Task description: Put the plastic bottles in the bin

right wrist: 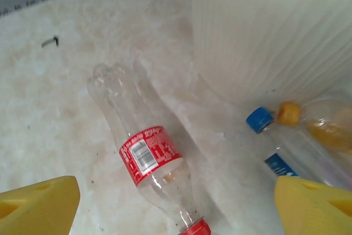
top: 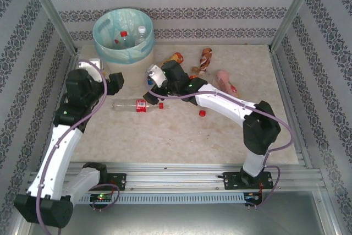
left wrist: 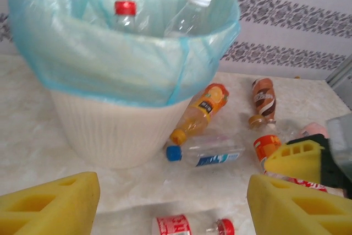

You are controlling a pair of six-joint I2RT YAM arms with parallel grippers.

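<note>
Entry 1: the counter [top: 181, 141] is carrying a clear red-labelled bottle [top: 137, 104] lying on its side, with another bottle's red cap [top: 202, 113] well apart from it.

Entry 2: I am hovering the right gripper [right wrist: 176, 202] over that bottle, fingers spread and clamping nothing.

Entry 3: I am seeing the left gripper [left wrist: 173, 207] likewise spread wide and empty, facing the bin [left wrist: 110, 130].

Entry 4: a blue-capped bottle [left wrist: 206, 155] and an orange bottle [left wrist: 201, 111] are lying against the bin's foot. A brown bottle [left wrist: 264, 100] and a pink bottle [top: 225, 81] are lying farther right.

Entry 5: inside the bin, a red-capped bottle [left wrist: 125, 15] and a white-capped bottle [left wrist: 190, 9] are standing.
</note>
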